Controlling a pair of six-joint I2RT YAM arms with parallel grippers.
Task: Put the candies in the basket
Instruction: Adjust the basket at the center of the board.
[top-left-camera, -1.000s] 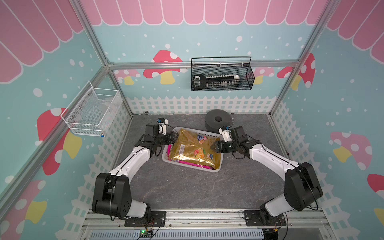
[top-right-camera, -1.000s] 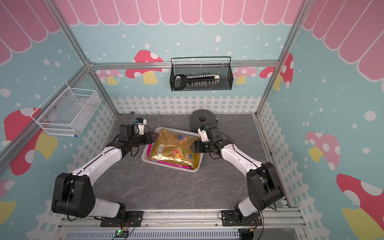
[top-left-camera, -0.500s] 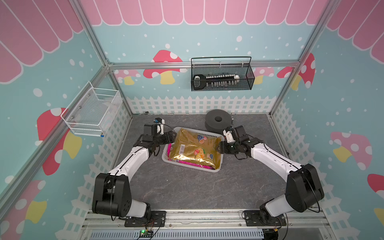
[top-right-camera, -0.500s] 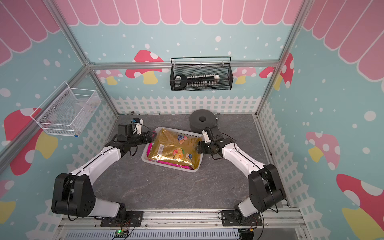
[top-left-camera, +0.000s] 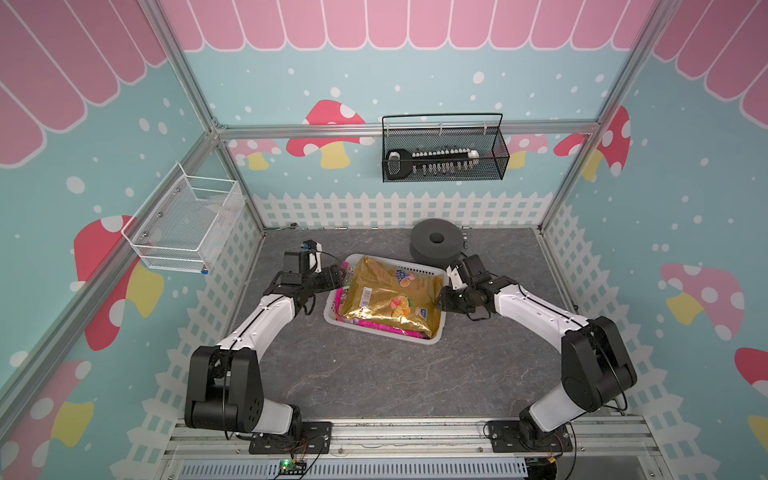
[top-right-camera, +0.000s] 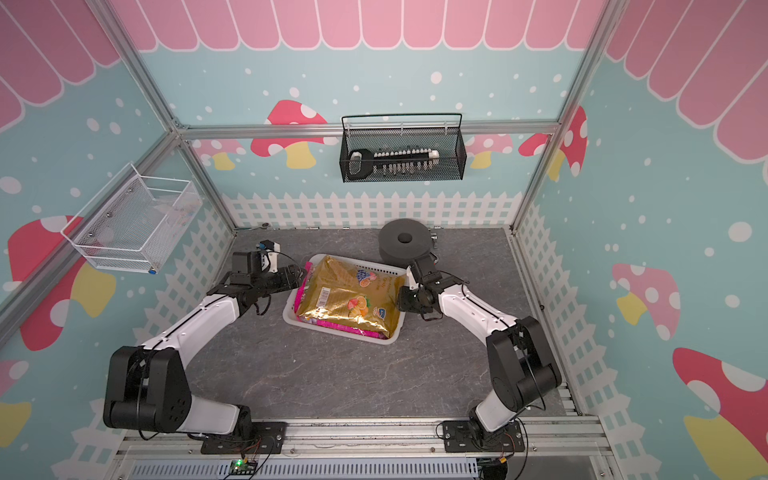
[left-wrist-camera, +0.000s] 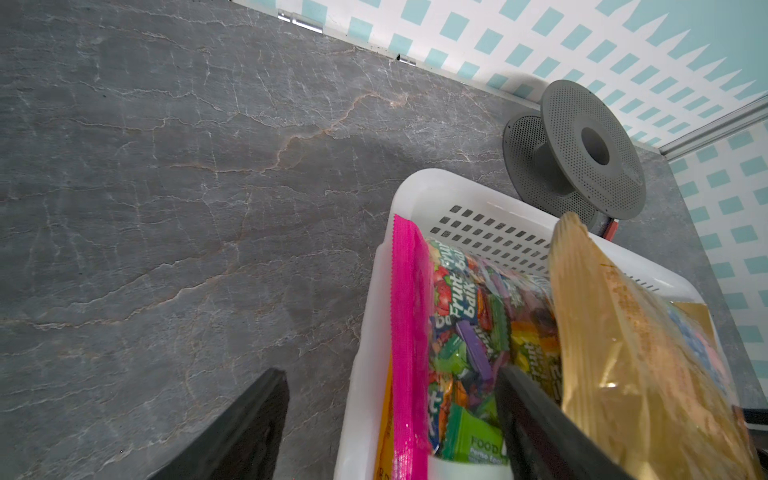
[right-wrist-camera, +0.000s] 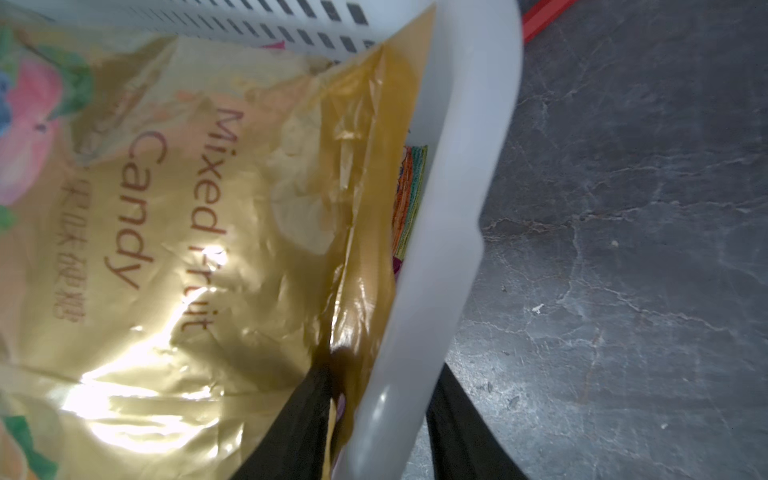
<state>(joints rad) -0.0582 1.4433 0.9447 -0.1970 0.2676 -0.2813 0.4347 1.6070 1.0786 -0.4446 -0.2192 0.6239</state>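
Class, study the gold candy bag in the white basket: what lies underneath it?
Beneath the gold bag, a magenta bag of colourful wrapped sweets shows along its edges, inside the basket. Anything else below, and the basket's floor, is covered by the gold bag.

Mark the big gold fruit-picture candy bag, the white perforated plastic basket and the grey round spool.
Big gold fruit-picture candy bag (top-left-camera: 390, 297): in a top view, middle of its face.
White perforated plastic basket (left-wrist-camera: 419, 187): left wrist view, rim corner.
Grey round spool (top-left-camera: 423, 244): in a top view, upper flange.

Bright, even overhead light, soft faint shadows; hot glare on the gold bag (right-wrist-camera: 187, 232), right wrist view blurred
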